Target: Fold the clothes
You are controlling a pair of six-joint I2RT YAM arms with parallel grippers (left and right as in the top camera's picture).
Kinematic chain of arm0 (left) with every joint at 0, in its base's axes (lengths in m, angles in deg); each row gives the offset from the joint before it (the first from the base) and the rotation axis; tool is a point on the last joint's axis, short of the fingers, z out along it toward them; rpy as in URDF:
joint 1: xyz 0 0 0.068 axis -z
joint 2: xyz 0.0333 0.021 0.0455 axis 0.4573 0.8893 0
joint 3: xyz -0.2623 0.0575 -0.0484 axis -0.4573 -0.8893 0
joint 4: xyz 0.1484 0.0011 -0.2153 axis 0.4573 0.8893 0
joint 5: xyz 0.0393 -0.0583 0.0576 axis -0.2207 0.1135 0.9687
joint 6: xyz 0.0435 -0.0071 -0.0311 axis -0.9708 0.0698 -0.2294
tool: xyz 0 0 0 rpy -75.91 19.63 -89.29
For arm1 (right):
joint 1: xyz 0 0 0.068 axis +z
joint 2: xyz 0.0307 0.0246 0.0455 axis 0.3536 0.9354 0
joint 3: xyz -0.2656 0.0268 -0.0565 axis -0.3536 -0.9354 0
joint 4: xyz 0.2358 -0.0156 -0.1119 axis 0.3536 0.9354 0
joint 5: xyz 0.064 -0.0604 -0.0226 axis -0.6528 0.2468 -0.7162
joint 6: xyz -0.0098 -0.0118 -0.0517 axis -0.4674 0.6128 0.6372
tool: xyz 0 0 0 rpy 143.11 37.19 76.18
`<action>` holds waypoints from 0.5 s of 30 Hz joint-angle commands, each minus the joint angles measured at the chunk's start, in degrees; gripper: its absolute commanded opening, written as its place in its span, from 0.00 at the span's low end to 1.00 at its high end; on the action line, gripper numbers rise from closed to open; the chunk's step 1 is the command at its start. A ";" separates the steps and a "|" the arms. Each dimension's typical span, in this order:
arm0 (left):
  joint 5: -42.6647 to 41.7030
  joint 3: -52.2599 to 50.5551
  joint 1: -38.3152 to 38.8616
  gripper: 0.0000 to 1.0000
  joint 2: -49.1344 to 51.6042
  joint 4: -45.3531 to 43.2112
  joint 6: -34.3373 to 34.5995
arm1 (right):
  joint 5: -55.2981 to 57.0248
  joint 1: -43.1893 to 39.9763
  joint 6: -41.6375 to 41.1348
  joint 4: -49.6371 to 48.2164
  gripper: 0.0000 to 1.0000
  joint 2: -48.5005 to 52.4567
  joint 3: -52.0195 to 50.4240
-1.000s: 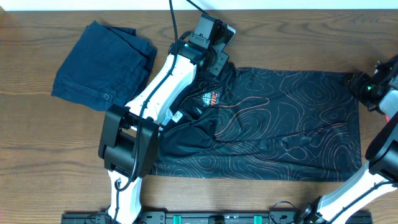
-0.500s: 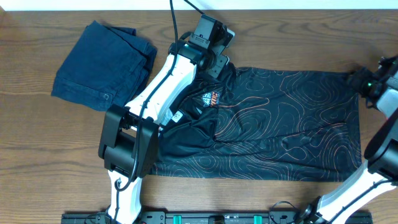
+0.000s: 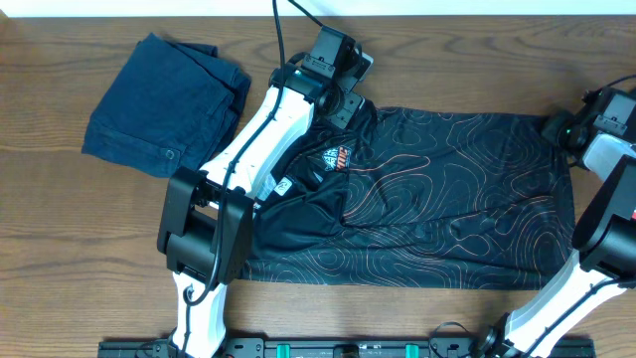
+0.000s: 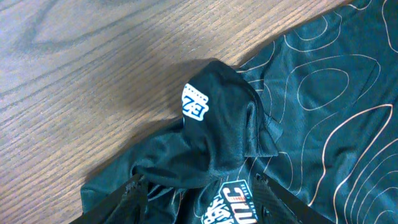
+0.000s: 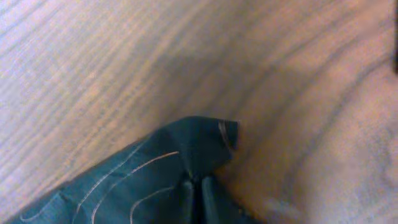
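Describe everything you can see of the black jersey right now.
The black jersey lies spread across the wooden table. It is thin, synthetic-looking fabric with fine orange contour lines and an orange-and-white chest logo. Its far right corner is pinched in the shut right hand. At the other end, a sleeve with a small white logo is bunched up near the collar, with the open left hand over it. The middle shows shallow wrinkles.
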 commanded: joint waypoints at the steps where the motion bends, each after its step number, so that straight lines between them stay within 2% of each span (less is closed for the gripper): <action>1: 0.66 0.04 -0.28 0.57 0.52 0.55 -0.35 | 0.74 -1.07 -0.68 2.82 0.01 0.76 -0.72; 9: 0.66 0.04 -0.28 0.58 0.52 -0.61 -0.31 | -5.73 -5.29 -0.92 5.07 0.01 -9.33 -0.26; 12: 0.61 -0.02 -0.28 0.63 0.61 -1.84 -0.28 | -6.32 -5.51 -0.94 6.16 0.01 -11.87 -0.26; 15: -0.09 -0.59 -0.28 0.63 1.03 -5.18 3.93 | -9.14 -5.38 -0.94 6.88 0.01 -12.92 -0.26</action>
